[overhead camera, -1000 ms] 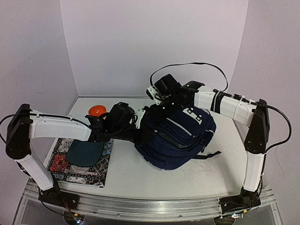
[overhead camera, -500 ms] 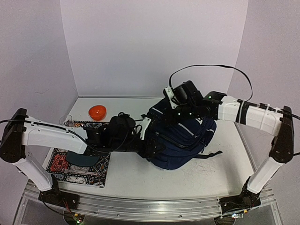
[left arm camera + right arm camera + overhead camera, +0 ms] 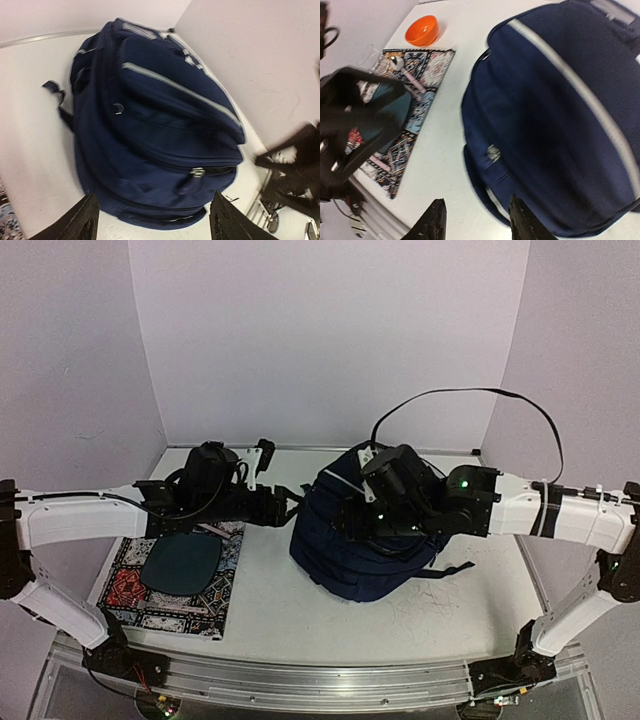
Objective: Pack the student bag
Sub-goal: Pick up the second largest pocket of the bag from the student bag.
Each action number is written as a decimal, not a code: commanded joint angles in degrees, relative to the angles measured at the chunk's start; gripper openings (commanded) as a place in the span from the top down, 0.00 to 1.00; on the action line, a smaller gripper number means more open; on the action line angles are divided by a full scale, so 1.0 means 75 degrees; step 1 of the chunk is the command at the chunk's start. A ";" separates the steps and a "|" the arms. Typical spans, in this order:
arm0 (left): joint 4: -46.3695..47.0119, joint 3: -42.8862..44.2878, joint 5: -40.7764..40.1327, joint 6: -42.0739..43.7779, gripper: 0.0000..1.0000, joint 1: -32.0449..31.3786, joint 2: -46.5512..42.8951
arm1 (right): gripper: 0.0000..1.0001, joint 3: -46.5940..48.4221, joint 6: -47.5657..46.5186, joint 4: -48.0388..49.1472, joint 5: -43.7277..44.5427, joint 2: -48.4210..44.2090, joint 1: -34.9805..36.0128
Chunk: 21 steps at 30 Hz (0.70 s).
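The student bag (image 3: 335,545) lies at the centre of the table (image 3: 300,610), with the left gripper (image 3: 155,220) open and empty at its 9 o'clock side and the right gripper (image 3: 477,220) open and empty above it, probably positioned to reach a zipper.

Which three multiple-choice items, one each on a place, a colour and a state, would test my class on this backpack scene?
1. From the top camera, the patterned mat lies where from the student bag? A to its left; B to its right; C underneath it.
2. The bowl beside the mat is: A green; B white; C orange.
3. The left gripper is: A shut on a strap; B open and empty; C shut on the bowl.

Answers: A, the mat lies left of the bag, apart from it. C, the right wrist view shows it orange. B, its fingers stand wide apart, gripping nothing.
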 commanded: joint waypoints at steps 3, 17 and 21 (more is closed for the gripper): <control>-0.0758 0.1183 0.0389 -0.0167 0.21 0.0491 0.0731 | 0.62 -0.0050 0.2033 0.0080 0.0484 0.0597 0.0583; -0.0760 0.2516 0.2329 -0.0503 0.21 0.1021 0.2734 | 0.60 -0.0462 0.3537 0.1618 0.1272 0.1525 0.0618; -0.0744 0.2471 0.2620 -0.0643 0.27 0.1021 0.2884 | 0.58 -0.0473 0.3877 0.1690 0.1651 0.1668 0.0525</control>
